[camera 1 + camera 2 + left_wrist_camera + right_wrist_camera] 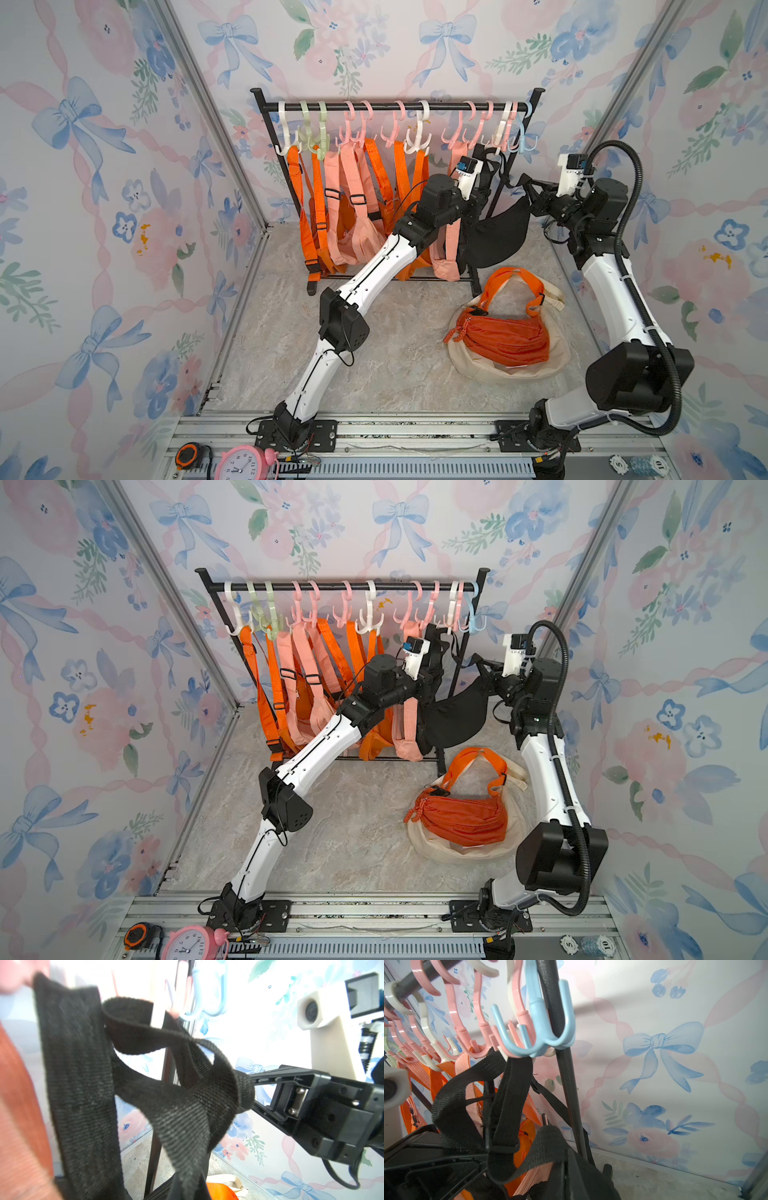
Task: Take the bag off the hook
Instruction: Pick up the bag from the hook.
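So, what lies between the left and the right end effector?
The black bag's strap: the left wrist view shows the right end effector pinching it, the rack's leg behind. In a top view it runs to the left end effector.

Orange bag (505, 338) lies on cream bag (469, 368), lower right; pink clock (241, 463) and tape measure (189, 455) at bottom left.

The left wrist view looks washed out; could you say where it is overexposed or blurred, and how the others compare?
Left wrist view: glare whitens the wall behind the hooks, the orange fabric near the lens blurred, black strap sharp. Right wrist view: evenly lit, blue hook crisp. Both top views: even light.
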### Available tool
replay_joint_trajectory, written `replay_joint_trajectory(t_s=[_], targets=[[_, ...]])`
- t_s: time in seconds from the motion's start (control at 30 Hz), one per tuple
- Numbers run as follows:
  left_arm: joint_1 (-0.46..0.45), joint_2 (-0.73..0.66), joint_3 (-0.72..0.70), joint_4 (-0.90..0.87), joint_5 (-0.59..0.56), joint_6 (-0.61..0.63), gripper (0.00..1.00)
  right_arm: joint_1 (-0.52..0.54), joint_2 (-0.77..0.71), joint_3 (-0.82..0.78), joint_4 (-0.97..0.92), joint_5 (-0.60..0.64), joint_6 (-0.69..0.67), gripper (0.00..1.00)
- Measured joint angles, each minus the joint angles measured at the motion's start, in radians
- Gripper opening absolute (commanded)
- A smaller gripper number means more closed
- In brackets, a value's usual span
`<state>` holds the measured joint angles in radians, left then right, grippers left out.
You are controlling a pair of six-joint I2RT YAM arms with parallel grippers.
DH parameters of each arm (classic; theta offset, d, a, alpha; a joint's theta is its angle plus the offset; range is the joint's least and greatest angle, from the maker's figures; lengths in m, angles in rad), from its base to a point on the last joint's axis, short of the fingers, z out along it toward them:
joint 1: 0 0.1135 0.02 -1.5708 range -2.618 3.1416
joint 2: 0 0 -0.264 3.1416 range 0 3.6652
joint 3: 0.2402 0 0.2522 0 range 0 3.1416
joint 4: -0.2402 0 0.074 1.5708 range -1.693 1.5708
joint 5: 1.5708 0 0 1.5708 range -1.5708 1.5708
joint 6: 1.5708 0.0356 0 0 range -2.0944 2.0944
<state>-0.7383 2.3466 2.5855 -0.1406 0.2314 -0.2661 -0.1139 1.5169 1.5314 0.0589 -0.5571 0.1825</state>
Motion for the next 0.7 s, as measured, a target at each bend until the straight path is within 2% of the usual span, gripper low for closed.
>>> replay_joint_trajectory(t_s=[0.33,0.7], targets=[[-0.022,-0.103,-0.024,-0.039,-0.034,0.037,0.0,0.005,-0.138,-0.038,-0.002,0.035,0.0,0.0],[-0.027,-0.176,-0.035,-0.042,-0.063,0.059,0.0,0.003,-0.189,-0.034,-0.018,0.042,0.043,0.0]])
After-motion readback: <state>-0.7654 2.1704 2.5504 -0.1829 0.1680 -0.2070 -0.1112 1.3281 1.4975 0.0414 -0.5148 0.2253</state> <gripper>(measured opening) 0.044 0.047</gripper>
